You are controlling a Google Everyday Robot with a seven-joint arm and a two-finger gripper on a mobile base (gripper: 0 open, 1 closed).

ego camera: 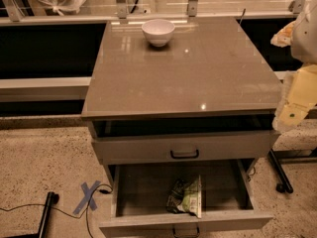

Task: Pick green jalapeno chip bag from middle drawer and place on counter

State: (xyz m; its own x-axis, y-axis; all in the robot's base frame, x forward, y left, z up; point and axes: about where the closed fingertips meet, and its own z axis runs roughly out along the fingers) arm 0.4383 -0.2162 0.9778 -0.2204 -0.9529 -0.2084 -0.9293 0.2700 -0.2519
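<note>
The green jalapeno chip bag [185,196] lies crumpled on the floor of the open middle drawer [136,192], right of centre and near the drawer's front wall. The counter [198,73] is the glossy grey-brown slab on top of the cabinet. My gripper [291,112] is at the right edge of the view, pale yellow and white, hanging beside the counter's front right corner. It is well above and to the right of the bag and apart from it.
A white bowl [158,31] stands at the back of the counter. A shut drawer front with a black bar handle [184,153] sits above the open drawer. Blue tape X [88,195], cables and a black post [47,209] are on the floor at left. A black caster leg [280,175] is at right.
</note>
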